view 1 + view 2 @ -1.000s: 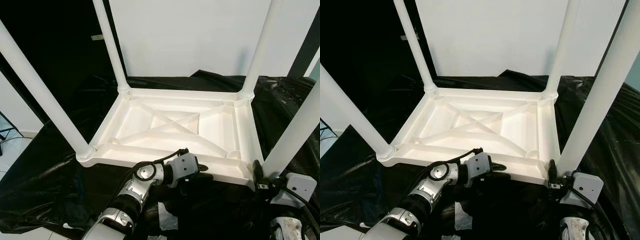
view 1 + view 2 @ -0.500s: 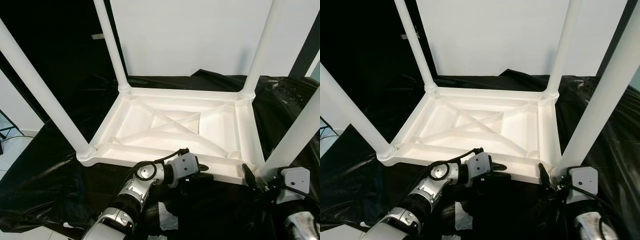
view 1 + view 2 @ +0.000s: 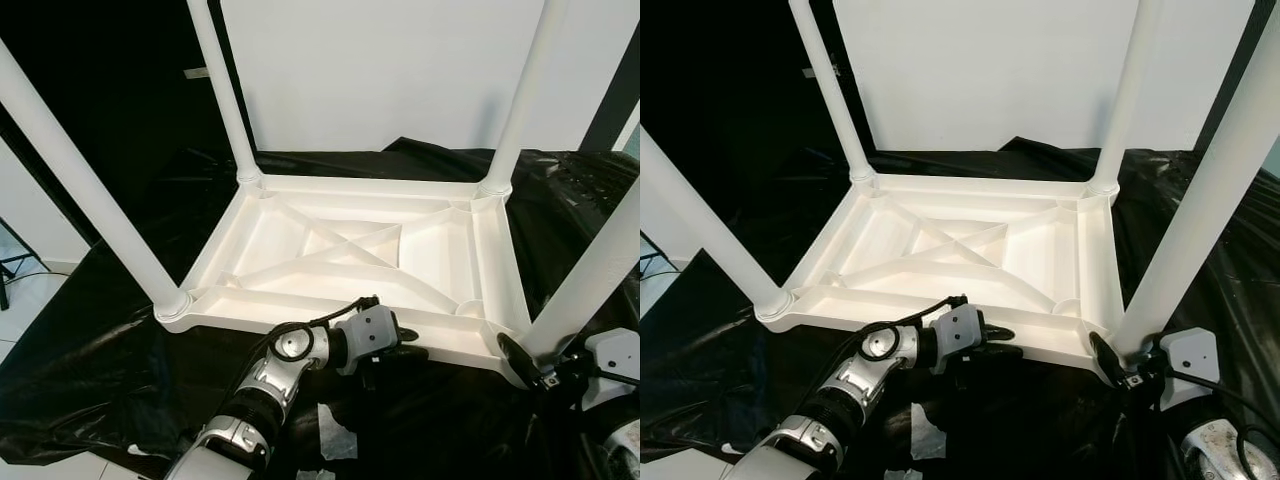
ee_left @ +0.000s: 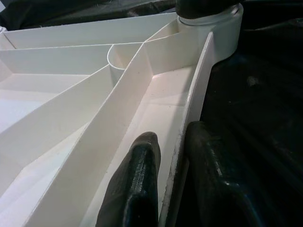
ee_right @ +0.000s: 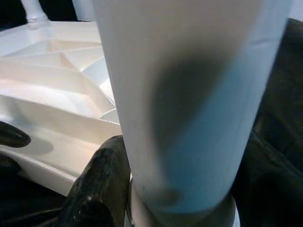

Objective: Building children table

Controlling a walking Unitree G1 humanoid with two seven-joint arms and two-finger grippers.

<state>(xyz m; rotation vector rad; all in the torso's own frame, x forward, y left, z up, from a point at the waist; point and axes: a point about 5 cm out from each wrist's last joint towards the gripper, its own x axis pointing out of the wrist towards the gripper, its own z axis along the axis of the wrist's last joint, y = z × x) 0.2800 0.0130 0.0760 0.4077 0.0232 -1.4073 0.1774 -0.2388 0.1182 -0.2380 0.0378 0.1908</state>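
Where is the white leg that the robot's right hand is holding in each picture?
Left eye: table leg, far right, rising from the near corner.
Right eye: table leg, at the right edge.
Left wrist: its socket, in a corner.
Right wrist: table leg, close up, middle.
Shared landmark: upside-down tabletop.

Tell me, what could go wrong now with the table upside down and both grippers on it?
The right gripper is around the near-right leg at its base; twisting could loosen it from its socket. The left gripper pinches only the thin front rim of the tabletop, so it may slip on the black plastic sheet.
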